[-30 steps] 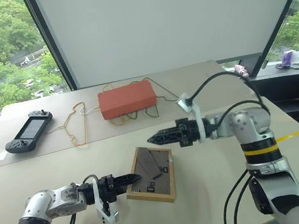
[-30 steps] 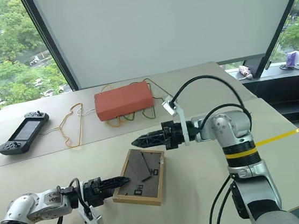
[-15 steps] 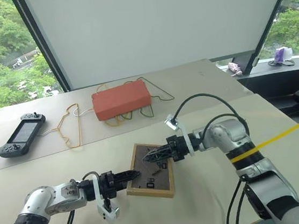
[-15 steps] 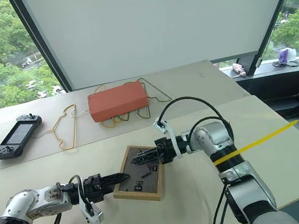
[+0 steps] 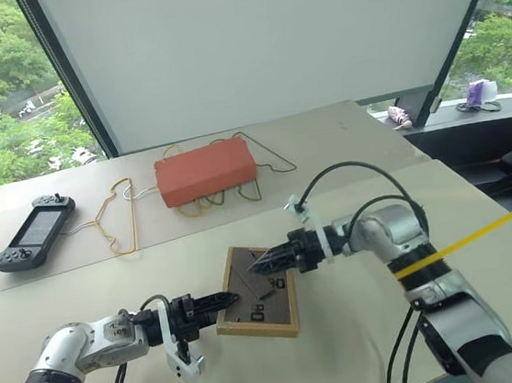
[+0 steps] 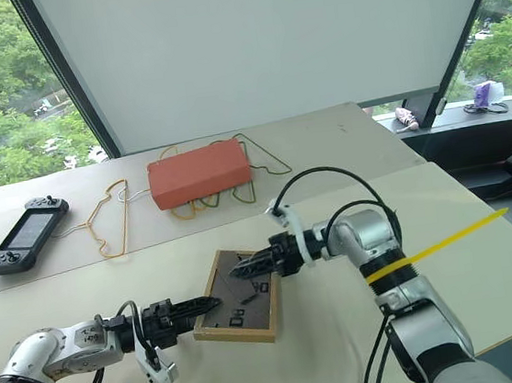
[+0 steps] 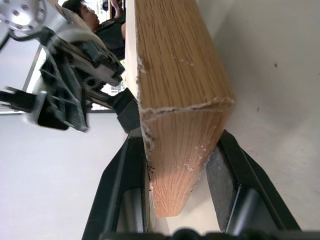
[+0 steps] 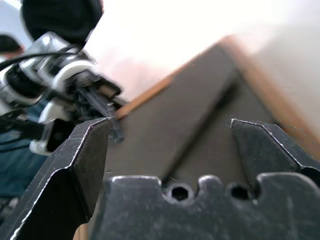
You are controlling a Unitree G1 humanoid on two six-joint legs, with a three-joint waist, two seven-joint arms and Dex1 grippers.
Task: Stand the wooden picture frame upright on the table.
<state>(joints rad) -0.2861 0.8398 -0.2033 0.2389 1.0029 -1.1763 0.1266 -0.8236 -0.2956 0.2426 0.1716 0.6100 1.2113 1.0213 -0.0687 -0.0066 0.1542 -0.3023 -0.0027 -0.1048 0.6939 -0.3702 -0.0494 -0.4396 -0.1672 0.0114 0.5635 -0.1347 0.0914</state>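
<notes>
The wooden picture frame (image 5: 267, 306) lies on the pale table (image 5: 347, 338) with its grey-brown back board and black clips facing up. My left gripper (image 5: 230, 298) comes in low from the left and is shut on the frame's left edge. In the left wrist view the light wood (image 7: 175, 75) sits squeezed between the two black fingers (image 7: 122, 185). My right gripper (image 5: 255, 266) reaches in from the right and hovers open just over the back board near the frame's far edge. The right wrist view shows its spread fingers (image 8: 87, 155) with the back board (image 8: 200, 110) beyond them.
An orange-red box (image 5: 205, 169) sits on tangled cables at the back of the table. Further left lie an orange wire hanger (image 5: 116, 221) and a black game controller (image 5: 34, 232). A yellow strip (image 5: 470, 239) crosses the table's right side.
My right gripper has come down and to the left, from above the frame's far edge to just over its back board, still open. The left gripper has kept its hold.
</notes>
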